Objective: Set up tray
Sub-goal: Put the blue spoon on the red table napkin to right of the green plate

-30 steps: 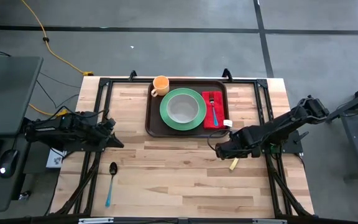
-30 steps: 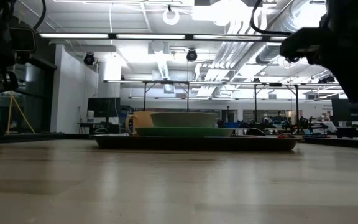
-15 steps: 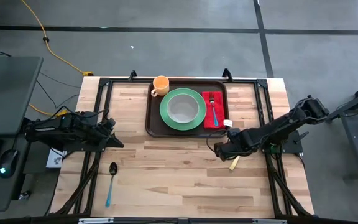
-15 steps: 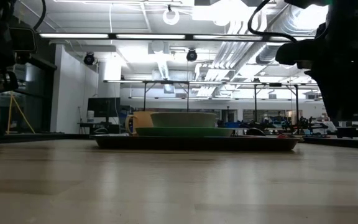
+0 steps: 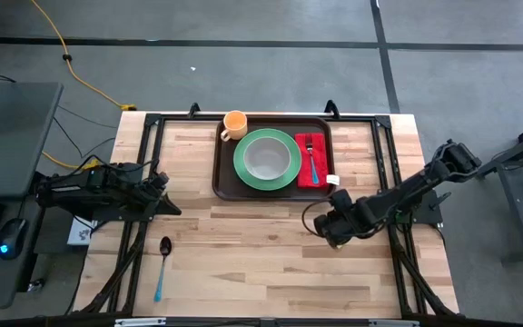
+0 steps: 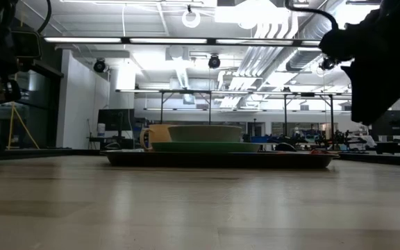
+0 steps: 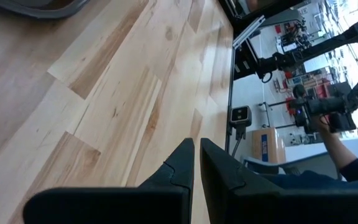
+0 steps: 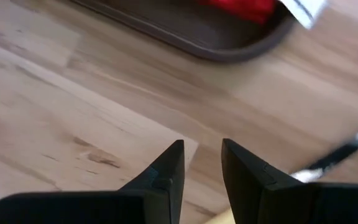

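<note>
The dark brown tray (image 5: 223,173) lies at the table's far middle. On it stand a green plate (image 5: 243,173) with a bowl, an orange cup (image 5: 234,123) and a red napkin (image 5: 303,173) with a blue-handled fork. My right gripper (image 5: 332,232) hangs open over bare wood just near of the tray's right corner, pointing steeply down. A yellow-handled utensil (image 8: 219,218) lies below it, its metal end (image 8: 353,144) showing beside one finger. My left gripper (image 7: 196,163) waits slightly open at the table's left edge, above the wood.
A spoon with a blue handle (image 5: 162,265) lies on the table near the left front. A small white slip (image 5: 332,180) sits at the tray's near right corner. Bare wood stretches across the table's near half. A person's arm (image 7: 344,152) shows beyond the table.
My right gripper has swung a little toward the table's near edge and sunk slightly while rolling its wrist. In the high view it now covers the yellow handle that showed beside it before. The gap between its fingers looks unchanged.
</note>
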Available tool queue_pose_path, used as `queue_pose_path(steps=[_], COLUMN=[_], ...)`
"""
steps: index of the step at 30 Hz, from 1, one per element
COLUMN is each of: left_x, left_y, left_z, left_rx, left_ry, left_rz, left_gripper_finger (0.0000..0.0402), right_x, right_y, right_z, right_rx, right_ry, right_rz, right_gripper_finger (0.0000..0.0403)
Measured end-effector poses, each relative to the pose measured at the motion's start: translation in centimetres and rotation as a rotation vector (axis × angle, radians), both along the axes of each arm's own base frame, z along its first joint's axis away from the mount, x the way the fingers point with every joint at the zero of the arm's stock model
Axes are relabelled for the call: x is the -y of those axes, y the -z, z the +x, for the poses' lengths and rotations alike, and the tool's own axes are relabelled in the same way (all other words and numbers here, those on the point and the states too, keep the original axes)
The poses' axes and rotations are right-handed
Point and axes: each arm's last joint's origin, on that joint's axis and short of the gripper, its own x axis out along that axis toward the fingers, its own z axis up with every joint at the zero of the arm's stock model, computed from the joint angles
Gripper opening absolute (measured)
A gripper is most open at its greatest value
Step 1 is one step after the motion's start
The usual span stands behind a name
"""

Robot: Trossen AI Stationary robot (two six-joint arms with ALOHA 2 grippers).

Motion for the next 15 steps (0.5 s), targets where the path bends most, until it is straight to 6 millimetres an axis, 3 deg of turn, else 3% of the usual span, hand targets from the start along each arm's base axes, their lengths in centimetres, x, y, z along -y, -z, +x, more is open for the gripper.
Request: queue_pose_path(steps=[9,15], left_x=[-0.1,-0.1], left_y=[0.0,0.0], left_z=[0.0,0.0], left_rx=[0.0,0.0], left_ry=[-0.019,-0.021], left_rz=[0.009,0.01], left_gripper_finger=[0.0056,0.0056], right_x=[-1.0,-1.0], right_y=[-0.4,-0.3], right_z=[1.1,0.9], right_rx=[0.145,0.099], right_ry=[-0.149,-0.175], right_rz=[-0.089,-0.056], right_gripper_finger=[0.0085,0.0085])
